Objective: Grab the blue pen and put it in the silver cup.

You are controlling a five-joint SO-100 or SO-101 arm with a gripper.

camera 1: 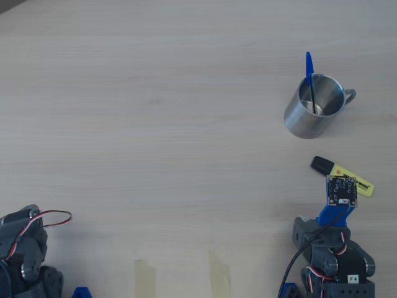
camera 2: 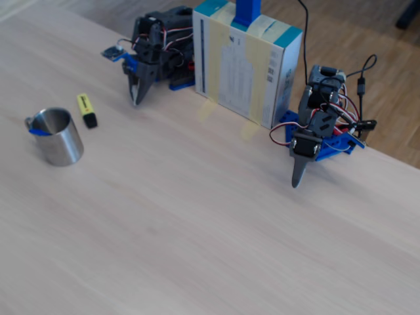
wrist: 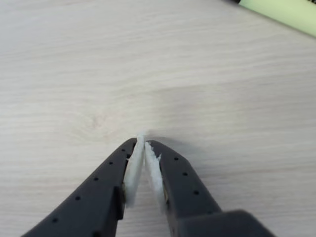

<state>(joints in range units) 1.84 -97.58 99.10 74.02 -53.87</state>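
The blue pen (camera 1: 309, 69) stands inside the silver cup (camera 1: 305, 121) at the right rear in the overhead view, its blue cap leaning over the far rim. In the fixed view the cup (camera 2: 60, 144) sits at the left, with a bit of the pen's blue (camera 2: 39, 132) at its rim. My gripper (wrist: 143, 142) is shut with nothing between its white pads, low over bare table. The fixed view shows my gripper (camera 2: 135, 100) pointing down beside the arm's base, well apart from the cup.
A yellow highlighter (camera 1: 352, 179) with a black cap lies between my arm and the cup, and it also shows in the wrist view as the highlighter (wrist: 284, 12). A second arm (camera 2: 312, 134) rests at the right. A box (camera 2: 246, 62) stands between the arms. Tape strips (camera 1: 146, 278) mark the near edge.
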